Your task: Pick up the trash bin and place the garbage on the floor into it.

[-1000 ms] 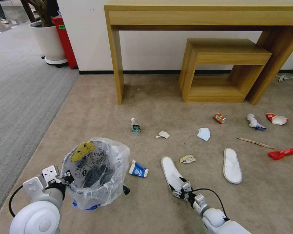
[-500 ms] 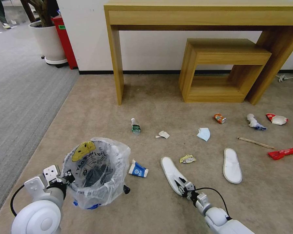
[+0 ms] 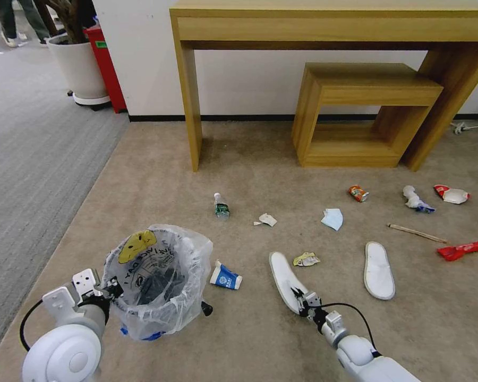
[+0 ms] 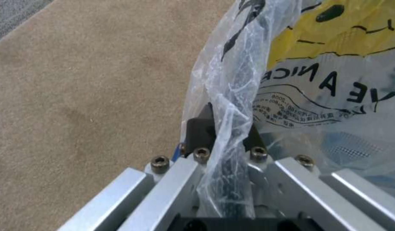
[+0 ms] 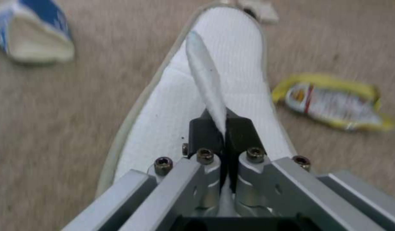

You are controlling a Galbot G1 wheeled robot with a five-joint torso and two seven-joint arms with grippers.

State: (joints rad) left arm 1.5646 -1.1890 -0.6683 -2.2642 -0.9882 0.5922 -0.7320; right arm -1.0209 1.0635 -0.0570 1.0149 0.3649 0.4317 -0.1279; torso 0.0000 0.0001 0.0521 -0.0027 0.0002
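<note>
The bin (image 3: 156, 284) stands on the tan carpet (image 3: 249, 170), lined with a clear bag (image 4: 232, 96) that puffs over its rim and bears black lettering and a yellow smiling face; inside lies dark crumpled stuff that cannot be made out. The left gripper (image 3: 109, 291) has its fingers (image 4: 200, 130) closed on the bin's rim, a fold of the bag pinched between them. Just past the bin, on the side away from those fingers, lies a blue-white carton (image 3: 225, 277) on its side. The right gripper (image 3: 301, 300) has its fingers (image 5: 206, 134) closed tight on a thin white strap of the near slipper (image 3: 284, 278), which stretches away from the fingertips with its sole toward the carpet. Just beside the slipper's far end is a yellow wrapper (image 3: 306, 259). Well to the right of the right fingers lies the other slipper (image 3: 379, 269). Farther out from both grippers the rest of the garbage is scattered on the carpet: a green-label bottle (image 3: 221, 206), a paper scrap (image 3: 265, 219), a blue mask (image 3: 332, 218), a crushed can (image 3: 358, 193), a wooden stick (image 3: 415, 233), a red wrapper (image 3: 463, 250), a white wad (image 3: 415, 199) and a red-and-white packet (image 3: 451, 194). Beyond them stand a wooden table (image 3: 324, 32) and a low wooden shelf (image 3: 361, 114) against the wall.
</note>
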